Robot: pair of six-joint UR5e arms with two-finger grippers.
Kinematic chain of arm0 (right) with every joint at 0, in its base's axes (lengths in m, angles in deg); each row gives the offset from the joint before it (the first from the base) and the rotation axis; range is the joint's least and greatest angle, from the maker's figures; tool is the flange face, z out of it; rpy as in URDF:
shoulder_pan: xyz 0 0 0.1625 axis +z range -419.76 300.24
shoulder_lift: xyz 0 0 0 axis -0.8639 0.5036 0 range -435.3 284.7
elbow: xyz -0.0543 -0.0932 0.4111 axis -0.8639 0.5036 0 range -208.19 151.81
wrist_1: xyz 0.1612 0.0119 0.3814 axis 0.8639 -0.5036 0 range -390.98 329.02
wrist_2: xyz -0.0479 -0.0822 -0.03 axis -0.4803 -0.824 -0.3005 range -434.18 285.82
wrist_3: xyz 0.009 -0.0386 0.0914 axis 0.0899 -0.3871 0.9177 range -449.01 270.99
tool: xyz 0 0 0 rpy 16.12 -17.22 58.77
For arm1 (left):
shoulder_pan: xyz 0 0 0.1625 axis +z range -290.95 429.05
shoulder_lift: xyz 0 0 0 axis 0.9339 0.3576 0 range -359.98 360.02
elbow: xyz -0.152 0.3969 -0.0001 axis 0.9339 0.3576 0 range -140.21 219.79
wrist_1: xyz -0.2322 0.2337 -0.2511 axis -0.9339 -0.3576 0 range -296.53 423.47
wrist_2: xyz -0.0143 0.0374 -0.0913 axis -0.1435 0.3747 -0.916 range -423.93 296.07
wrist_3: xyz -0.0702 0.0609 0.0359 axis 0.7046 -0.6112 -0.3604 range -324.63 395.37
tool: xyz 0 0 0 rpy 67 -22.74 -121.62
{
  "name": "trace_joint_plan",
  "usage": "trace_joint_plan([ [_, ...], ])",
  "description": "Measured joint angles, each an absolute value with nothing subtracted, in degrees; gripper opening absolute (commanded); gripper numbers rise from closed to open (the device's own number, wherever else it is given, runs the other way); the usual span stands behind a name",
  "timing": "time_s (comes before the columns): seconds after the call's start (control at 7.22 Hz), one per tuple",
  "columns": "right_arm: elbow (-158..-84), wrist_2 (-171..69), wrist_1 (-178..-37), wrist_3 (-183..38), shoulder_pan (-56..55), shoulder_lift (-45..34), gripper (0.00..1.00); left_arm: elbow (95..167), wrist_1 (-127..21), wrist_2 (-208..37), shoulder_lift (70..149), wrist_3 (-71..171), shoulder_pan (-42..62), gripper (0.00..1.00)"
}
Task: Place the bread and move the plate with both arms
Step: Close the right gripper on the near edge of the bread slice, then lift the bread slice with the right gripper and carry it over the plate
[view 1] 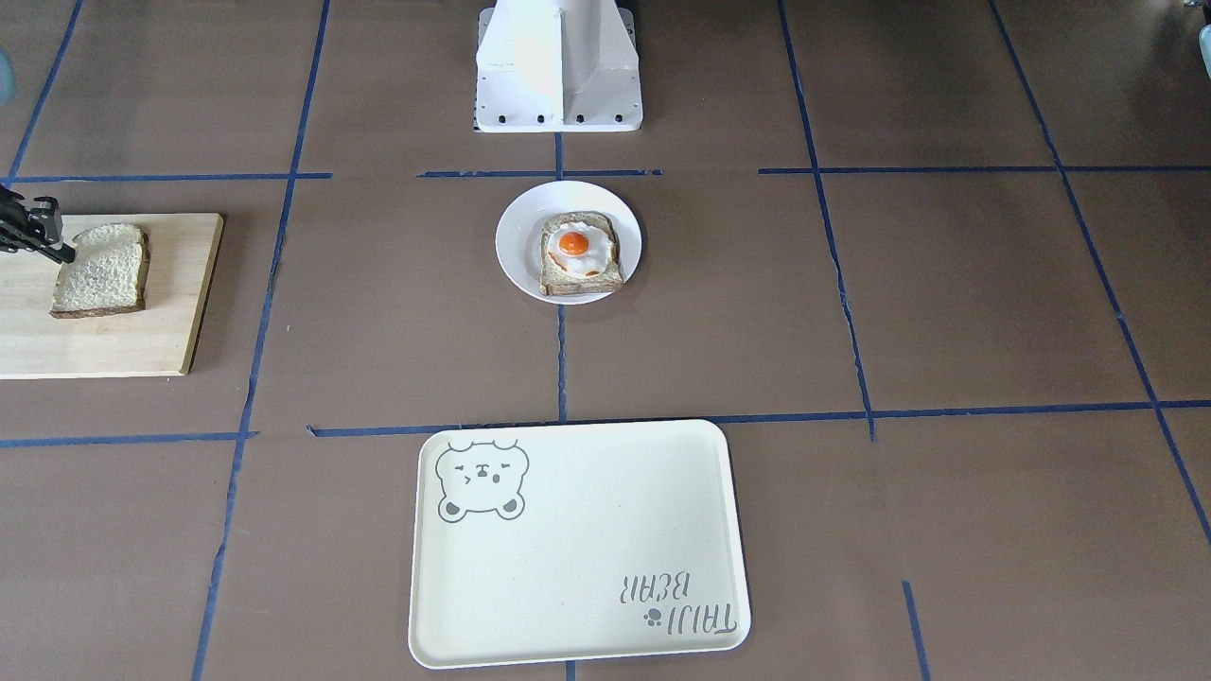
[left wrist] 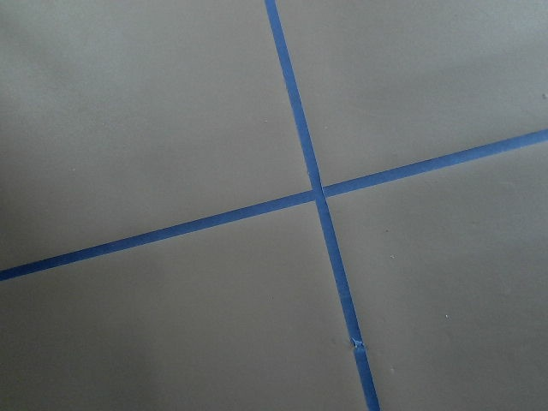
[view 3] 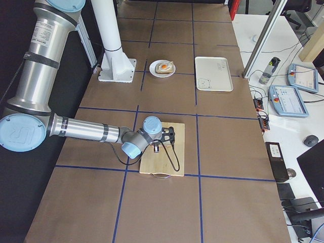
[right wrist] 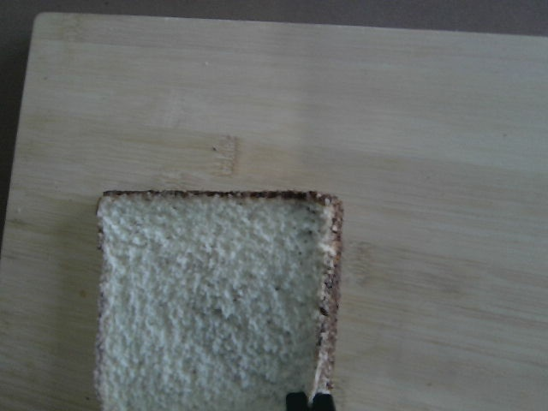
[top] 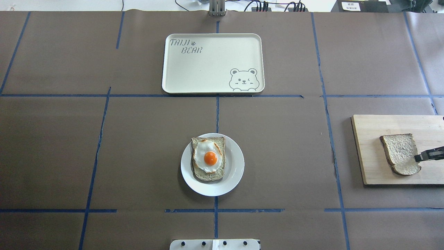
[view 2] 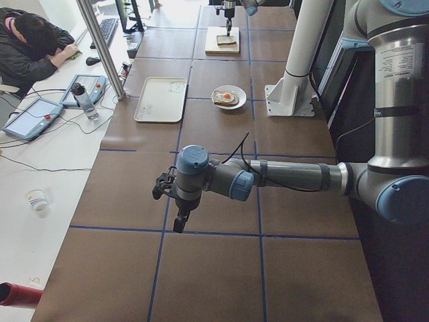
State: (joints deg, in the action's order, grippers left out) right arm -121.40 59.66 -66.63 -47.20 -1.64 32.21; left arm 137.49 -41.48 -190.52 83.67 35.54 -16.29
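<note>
Currently, the plate [top: 236, 166] holds egg toast [top: 208, 158]. The bread [top: 399, 152] lies flat on a board [top: 367, 152]. The right gripper [top: 418, 158], mostly cut off, sits at the bread's crust; its jaws are nearly shut. The left gripper [view 2: 179, 225] hangs over the table [view 2: 214, 268]; its jaw spacing cannot be determined.

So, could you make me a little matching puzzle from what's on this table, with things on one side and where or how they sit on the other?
Things:
1 bread
2 plate
3 tray
4 fried egg

Places and states:
A lies on top of the toast slice
B lies on the wooden board
C has nothing on it, with a bear drawn in one corner
D carries the toast slice

Pairs: 1-B, 2-D, 3-C, 4-A
</note>
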Motion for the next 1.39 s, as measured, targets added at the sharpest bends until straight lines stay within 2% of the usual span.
trace_joint_plan([
  [0.97,-127.35,71.30,-67.39,-46.85,4.37,29.45,0.00,137.55,-41.48,-190.57,84.03,35.55,-16.29,1.00],
  [1.39,-128.22,71.66,-69.51,-36.50,2.03,17.57,0.00,137.61,-41.48,-190.62,84.05,35.55,-16.29,1.00],
])
